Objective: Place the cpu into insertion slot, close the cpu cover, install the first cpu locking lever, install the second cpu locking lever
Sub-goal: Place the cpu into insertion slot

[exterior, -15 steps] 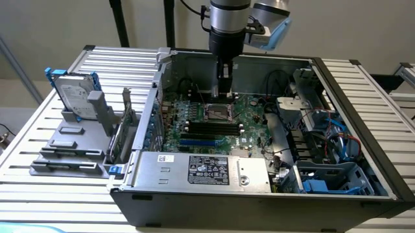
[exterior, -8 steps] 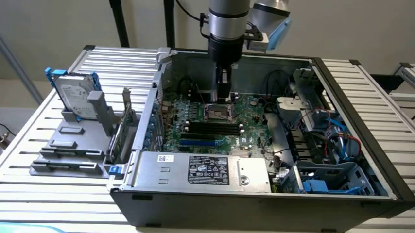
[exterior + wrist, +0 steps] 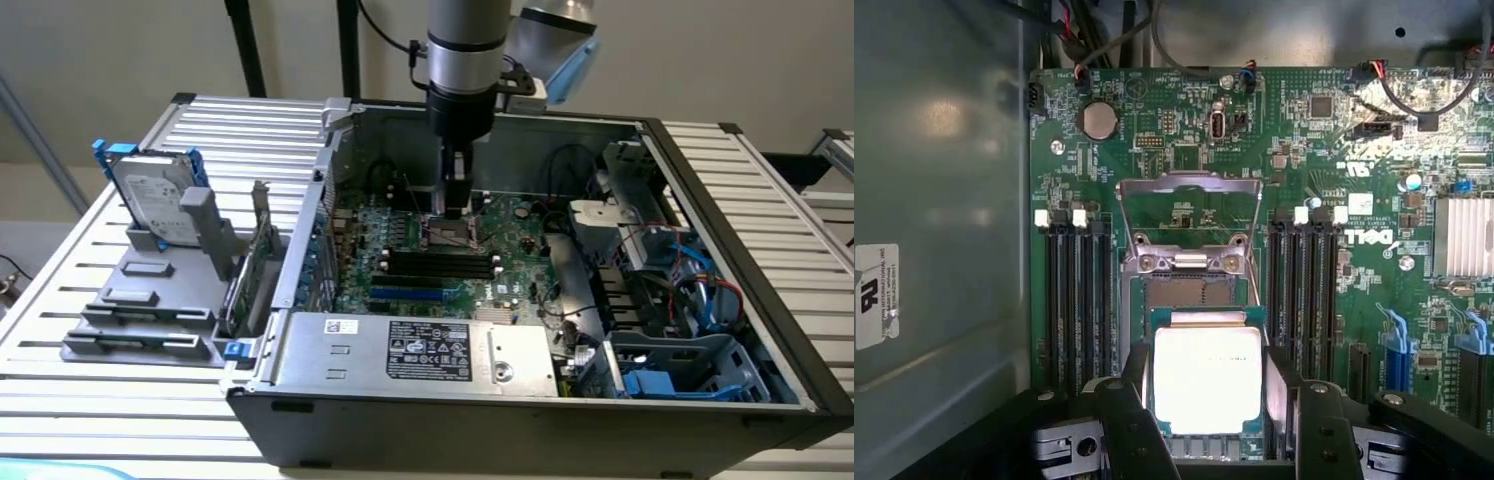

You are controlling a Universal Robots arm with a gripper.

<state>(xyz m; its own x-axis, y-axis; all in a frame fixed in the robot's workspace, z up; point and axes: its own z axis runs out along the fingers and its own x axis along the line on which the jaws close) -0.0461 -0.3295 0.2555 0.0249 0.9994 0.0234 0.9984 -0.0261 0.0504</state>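
From my station, the arm [image 3: 467,50] reaches straight down into the open case [image 3: 747,190], and the gripper [image 3: 457,205] is low over the board [image 3: 514,225], behind the memory sticks [image 3: 434,265].

On the wrist view the cpu [image 3: 1206,375] sits between the fingers [image 3: 1137,395], silvery top up and level. It lies over the near part of the slot [image 3: 1189,292], and a strip of the slot's dark centre shows beyond its far edge. I can't say whether it is seated or just above.

The jaws stand wide, with one pad right against each side of the cpu. I cannot tell whether they pinch it or only flank it.

The cover [image 3: 1189,181] is swung up and back from the slot, with bare board showing through its window. Black memory slots [image 3: 1079,300] run along both sides. In the exterior view, a labelled grey box [image 3: 427,350] fills the case's near corner.
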